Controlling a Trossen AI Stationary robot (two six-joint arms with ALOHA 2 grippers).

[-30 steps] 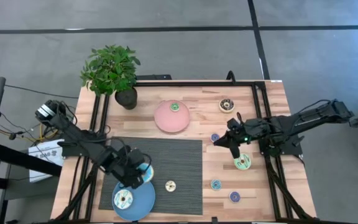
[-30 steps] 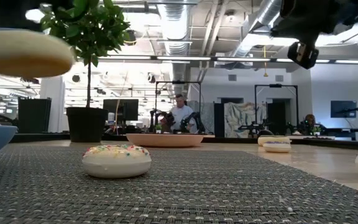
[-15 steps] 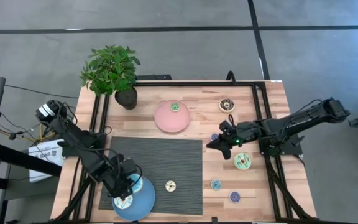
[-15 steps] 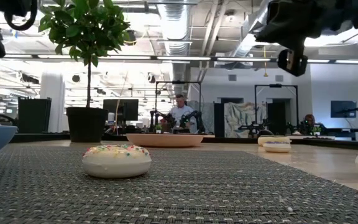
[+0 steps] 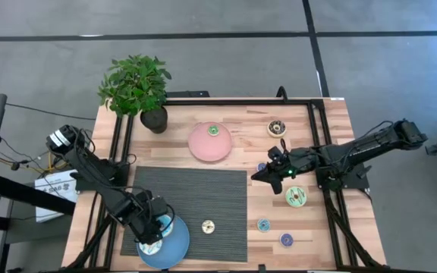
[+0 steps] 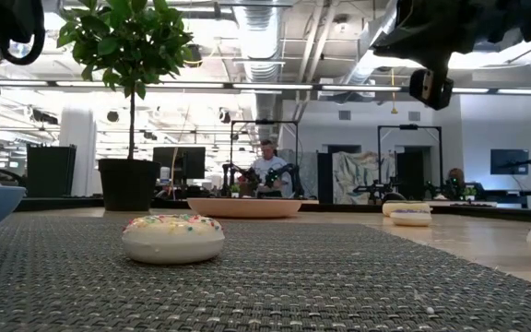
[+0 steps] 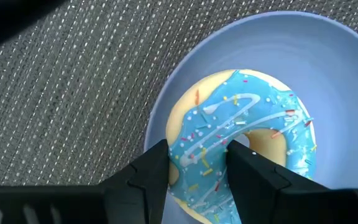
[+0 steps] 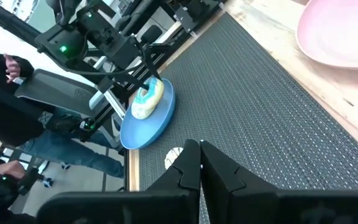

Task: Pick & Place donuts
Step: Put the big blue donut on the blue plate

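My left gripper (image 5: 155,229) hangs over the blue plate (image 5: 174,252) at the table's near left and is shut on a teal-iced donut (image 7: 241,118). The right wrist view shows that donut (image 8: 146,98) tilted over the plate (image 8: 154,124). My right gripper (image 5: 260,176) is shut and empty, hovering by the mat's right edge. A cream donut (image 5: 208,226) lies flat on the mat. A green donut (image 5: 213,130) lies on the pink plate (image 5: 199,148). Brown (image 5: 277,127), blue-purple (image 5: 262,167), pale green (image 5: 296,197), teal (image 5: 264,224) and another blue-purple (image 5: 287,240) donut lie on the wood. My left gripper pinches one side of the teal donut's ring (image 7: 197,134) between its two fingers (image 7: 154,165), one at the outer edge and one near the hole. The fingers come from above, pointing down. The donut hangs tilted over the blue plate; whether its lower edge touches the plate, I cannot tell.
A potted plant (image 5: 136,87) stands at the far left corner. The dark woven mat (image 5: 203,189) covers the near middle. Black frame rails (image 5: 317,144) run along the table's sides. People and other robot arms show in the room beyond the far edge.
My left gripper has carried the teal donut toward the near edge and down, from the blue plate's far edge to farther over the plate. My right gripper has moved toward the table's left, toward the mat's right edge, staying shut.
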